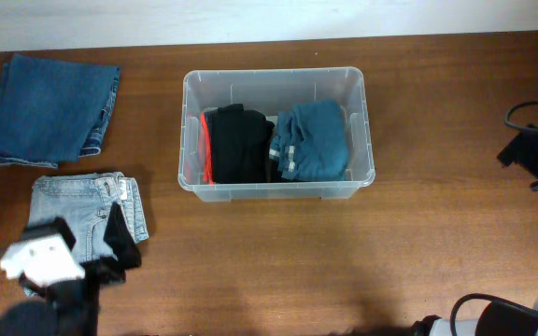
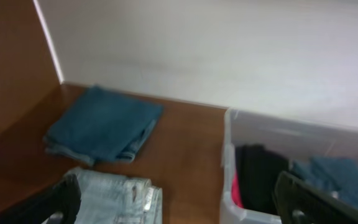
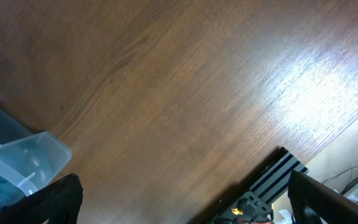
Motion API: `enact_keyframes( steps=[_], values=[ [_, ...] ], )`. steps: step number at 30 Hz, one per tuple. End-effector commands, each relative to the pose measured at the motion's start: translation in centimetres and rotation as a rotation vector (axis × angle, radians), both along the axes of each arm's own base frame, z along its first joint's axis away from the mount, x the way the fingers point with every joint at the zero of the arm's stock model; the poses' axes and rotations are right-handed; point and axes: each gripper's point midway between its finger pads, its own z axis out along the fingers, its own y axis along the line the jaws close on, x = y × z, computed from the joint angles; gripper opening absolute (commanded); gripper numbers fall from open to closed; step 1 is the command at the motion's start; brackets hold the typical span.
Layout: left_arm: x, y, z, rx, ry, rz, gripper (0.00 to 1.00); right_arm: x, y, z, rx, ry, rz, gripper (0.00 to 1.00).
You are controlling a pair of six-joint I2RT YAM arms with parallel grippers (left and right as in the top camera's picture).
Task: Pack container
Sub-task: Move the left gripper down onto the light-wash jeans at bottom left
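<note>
Our left gripper (image 2: 176, 190) has its jaws spread wide and holds nothing. It hangs over a folded pair of light jeans (image 1: 87, 210) at the table's (image 1: 344, 261) front left. From its wrist view, the container (image 1: 274, 73) sits ahead and off to the right, its near corner just past the right-hand finger (image 2: 309, 199). Nothing stands between them but bare wood.

Our right gripper (image 3: 184, 183) is also spread wide and empty, over bare table. One corner of the container shows at the left edge of its view, close to a finger (image 3: 55, 199) – whether they touch, we cannot tell.

Further out, a folded pair of darker jeans (image 1: 54, 107) lies at the back left, well apart from the container and just behind the light pair.

The container stands upright, open side up, at the middle of the table near the back edge. Its long axis runs left to right. Inside it, a black garment (image 1: 239, 142) lies on the left with a red piece (image 1: 205, 145) against the wall – a teal garment (image 1: 313, 140) fills the right.
</note>
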Motion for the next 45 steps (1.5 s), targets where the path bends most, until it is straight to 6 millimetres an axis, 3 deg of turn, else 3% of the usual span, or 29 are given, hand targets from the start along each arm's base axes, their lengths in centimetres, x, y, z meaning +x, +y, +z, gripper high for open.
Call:
enact_keyframes(
  steps=[1,6,11,14,17,25,30,37,45],
  values=[
    [3.9,1.1,-1.2,0.003,0.168,0.061,1.00,-0.1,-0.1,0.0,0.001,-0.003,-0.011,0.99],
    [8.3,3.4,-3.4,-0.062,0.435,0.221,1.00,-0.1,-0.1,0.0,0.001,-0.003,-0.011,0.98],
    [10.4,7.2,-6.1,-0.186,0.608,0.407,1.00,-0.1,-0.1,0.0,0.001,-0.003,-0.011,0.99],
    [9.4,10.0,-8.8,-0.296,0.686,0.566,0.99,-0.1,-0.1,0.0,0.001,-0.003,-0.011,0.99],
    [7.2,12.9,-11.1,-0.405,0.760,0.734,1.00,-0.1,-0.1,0.0,0.001,-0.003,-0.011,0.98],
    [4.3,16.4,-15.3,-0.608,0.860,0.848,0.99,-0.1,-0.1,0.0,0.001,-0.003,-0.011,0.99],
    [2.8,17.3,-18.8,-0.668,0.913,0.926,0.99,-0.1,-0.1,0.0,0.001,-0.003,-0.011,0.99],
    [1.4,16.5,-25.1,-0.701,1.017,0.950,0.99,-0.1,-0.1,0.0,0.001,-0.003,-0.011,0.98],
    [1.3,16.4,-27.8,-0.701,1.024,0.951,0.99,-0.1,-0.1,0.0,0.001,-0.003,-0.011,0.99]
  ],
)
